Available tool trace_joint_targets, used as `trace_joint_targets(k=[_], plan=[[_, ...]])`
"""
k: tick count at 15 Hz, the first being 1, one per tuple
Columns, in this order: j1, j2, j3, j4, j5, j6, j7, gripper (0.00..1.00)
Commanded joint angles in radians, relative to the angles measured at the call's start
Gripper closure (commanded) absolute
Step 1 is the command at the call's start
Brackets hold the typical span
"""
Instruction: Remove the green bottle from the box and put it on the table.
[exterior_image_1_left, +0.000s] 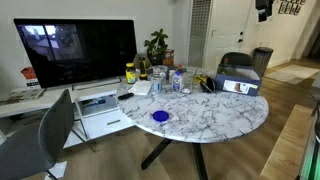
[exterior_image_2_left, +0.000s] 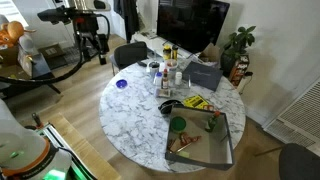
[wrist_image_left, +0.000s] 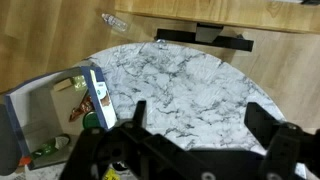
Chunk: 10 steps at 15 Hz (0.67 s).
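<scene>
While the gripper (wrist_image_left: 197, 112) hangs above the table (wrist_image_left: 190, 80) with its two dark fingers (wrist_image_left: 137, 115) spread wide and nothing between them, the green bottle (wrist_image_left: 92, 120) sits in the box (wrist_image_left: 30, 110) at the left of the wrist view. It is tucked into the near corner, away from the wall that carries the bluish-white picture (wrist_image_left: 97, 93), and is too small and blurred to tell whether it stands or lies. More small things lie deeper in the box, also too blurred to name. The gripper is to the right of the box and apart from it, over bare marble. In an exterior view the box (exterior_image_2_left: 226, 150) lies open at the near right of the round table (exterior_image_2_left: 135, 110), and the green bottle (exterior_image_2_left: 178, 125) shows as a dark green spot in its far right corner, with brownish things beside it. In an exterior view the box (exterior_image_1_left: 238, 85) stands at the far right edge of the table (exterior_image_1_left: 200, 115), its bright picture facing the camera; the top of the bottle shows above its rim at the left end. A blue disc (exterior_image_1_left: 160, 116) lies alone on the near part of the top, well apart from the box. A yellow jar (exterior_image_1_left: 131, 73) and some clear bottles (exterior_image_1_left: 178, 80) are grouped at the far left of the table, near a potted plant (exterior_image_1_left: 157, 45). A large television (exterior_image_1_left: 78, 50) fills the left side behind them.
</scene>
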Motion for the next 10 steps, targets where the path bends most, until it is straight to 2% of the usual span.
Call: trace_joint_targets(k=[1,8,10], plan=[[0.022,0.002,-0.017,0.002,-0.008,-0.004,0.010,0.00],[0.022,0.002,-0.017,0.002,-0.008,-0.004,0.010,0.00],[-0.036,0.071,-0.059,0.057,0.008,0.028,0.089,0.00]])
